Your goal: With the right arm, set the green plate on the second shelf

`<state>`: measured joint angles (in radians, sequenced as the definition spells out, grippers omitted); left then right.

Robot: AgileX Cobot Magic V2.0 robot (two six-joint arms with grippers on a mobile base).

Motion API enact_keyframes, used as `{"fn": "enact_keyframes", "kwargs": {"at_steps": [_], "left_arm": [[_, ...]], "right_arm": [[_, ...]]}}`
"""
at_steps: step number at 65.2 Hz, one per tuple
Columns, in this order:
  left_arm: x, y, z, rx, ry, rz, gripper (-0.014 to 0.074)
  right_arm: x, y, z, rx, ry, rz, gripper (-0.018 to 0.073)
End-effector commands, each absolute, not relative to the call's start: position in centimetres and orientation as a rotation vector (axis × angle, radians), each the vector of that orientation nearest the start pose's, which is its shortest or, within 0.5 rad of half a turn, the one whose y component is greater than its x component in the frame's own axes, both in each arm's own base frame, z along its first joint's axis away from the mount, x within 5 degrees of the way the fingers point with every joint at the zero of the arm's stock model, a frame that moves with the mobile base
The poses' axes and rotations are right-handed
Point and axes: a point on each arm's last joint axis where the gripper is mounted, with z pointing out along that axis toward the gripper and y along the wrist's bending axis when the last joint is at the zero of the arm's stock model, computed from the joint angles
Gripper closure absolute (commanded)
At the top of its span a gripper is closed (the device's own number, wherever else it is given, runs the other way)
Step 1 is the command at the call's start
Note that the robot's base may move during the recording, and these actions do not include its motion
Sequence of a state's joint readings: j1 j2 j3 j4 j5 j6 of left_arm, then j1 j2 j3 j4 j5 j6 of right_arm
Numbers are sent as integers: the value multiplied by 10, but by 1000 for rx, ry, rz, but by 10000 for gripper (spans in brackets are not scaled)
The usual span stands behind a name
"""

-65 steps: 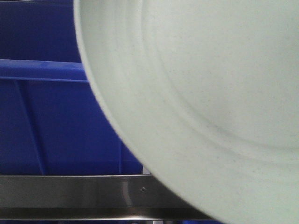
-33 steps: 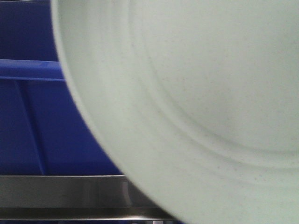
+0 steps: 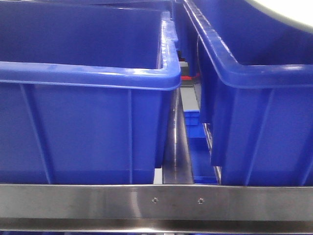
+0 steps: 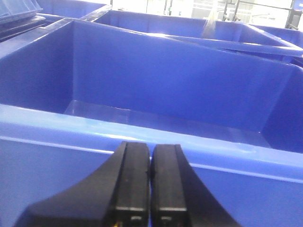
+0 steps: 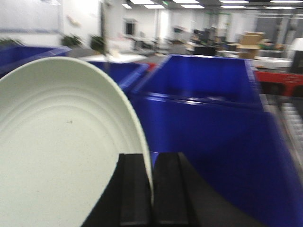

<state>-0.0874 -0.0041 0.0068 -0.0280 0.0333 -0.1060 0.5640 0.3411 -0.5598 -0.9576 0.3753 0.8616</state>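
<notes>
Gripped by its rim in the right gripper [image 5: 151, 194], fingers pinched tight on the thin edge: the green plate [image 5: 61, 151], tipped up almost on edge, smooth face toward the wrist camera, left of the fingers. Held in open air among blue plastic bins [image 5: 203, 90], not yet resting on any shelf. From the front camera, only a pale sliver of it at the top right corner, above the right-hand bin [image 3: 254, 73]. Beside that, the left-hand bin [image 3: 88, 78], both parked behind a stainless steel shelf rail [image 3: 98, 200]. Left gripper [image 4: 150, 184] idle, pads pressed together on nothing, hovering just over a blue bin rim [image 4: 142, 137].

Judged from here, several ways to lose it. A hold on one small patch of a matte rim, the whole weight hanging off to one side: likely to pivot or slip under a quick swing or hard stop. A low approach: likely to knock the lower edge against a bin lip or the steel rail and lever the plate out of the fingers. Released while so steeply tilted: apt to roll, clatter or drop into a bin rather than settle flat. Target shelf not identifiable in these views, so clearance there impossible to gauge.
</notes>
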Motion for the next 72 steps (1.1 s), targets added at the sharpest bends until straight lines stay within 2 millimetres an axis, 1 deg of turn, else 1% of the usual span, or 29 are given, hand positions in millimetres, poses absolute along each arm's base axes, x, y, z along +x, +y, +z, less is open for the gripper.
{"fn": "enact_keyframes", "kwargs": {"at_steps": [1,3,10,11,17,22,28,33,38,52,58,62,65,68,72], "left_arm": [[56,-5,203,-42,1457,-191,466],[56,-5,203,-42,1457,-191,466],[56,-5,203,-42,1457,-191,466],[56,-5,203,-42,1457,-191,466],[56,-5,203,-42,1457,-191,466],[56,-5,203,-42,1457,-191,466],[56,-5,203,-42,1457,-191,466],[56,-5,203,-42,1457,-191,466],[56,-5,203,-42,1457,-191,466],[56,-5,203,-42,1457,-191,466],[56,-5,203,-42,1457,-191,466],[56,-5,203,-42,1457,-191,466],[56,-5,203,-42,1457,-191,466],[56,-5,203,-42,1457,-191,466],[56,-5,203,-42,1457,-191,466]], "right_arm": [[87,17,380,-257,1450,42,505],[92,18,382,-242,1456,19,505],[120,24,388,-170,1485,-69,505],[123,25,391,-179,1473,-106,505],[148,33,394,-104,1450,-163,505],[162,38,399,-88,1394,-237,505],[178,40,397,1,1415,-291,505],[184,37,397,56,1416,-362,505],[187,37,395,78,1425,-385,502],[196,46,383,43,1497,-337,491],[199,48,381,34,1507,-340,402],[199,48,381,36,1506,-343,277],[199,47,381,46,1503,-353,213],[198,45,381,64,1501,-367,184],[197,42,382,90,1494,-391,186]]}}
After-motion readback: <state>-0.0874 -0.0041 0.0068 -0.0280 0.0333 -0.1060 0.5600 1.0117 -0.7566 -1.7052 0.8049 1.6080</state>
